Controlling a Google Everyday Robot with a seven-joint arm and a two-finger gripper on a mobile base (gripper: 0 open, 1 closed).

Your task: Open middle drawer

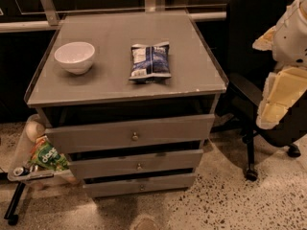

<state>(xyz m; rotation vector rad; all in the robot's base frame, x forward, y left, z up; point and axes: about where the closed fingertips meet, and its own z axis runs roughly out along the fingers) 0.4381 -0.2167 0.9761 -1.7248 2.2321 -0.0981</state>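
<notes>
The grey cabinet [120, 87] has three drawers stacked on its front. The middle drawer [105, 166] is the medium-height grey front with a small round metal knob [139, 166] at its centre. It sits between the taller top drawer [86, 137] and the narrow bottom drawer [115, 187]. Dark gaps show above each front. My gripper [276, 99], a white and yellowish part at the end of the arm, hangs at the right edge, well right of and above the drawers, in front of a chair. It touches nothing.
A white bowl [75, 56] and a blue snack bag [150, 61] lie on the cabinet top. A black office chair [252, 47] stands close on the right. A side tray [21, 164] with a green packet [48, 157] hangs at the left. Speckled floor lies in front.
</notes>
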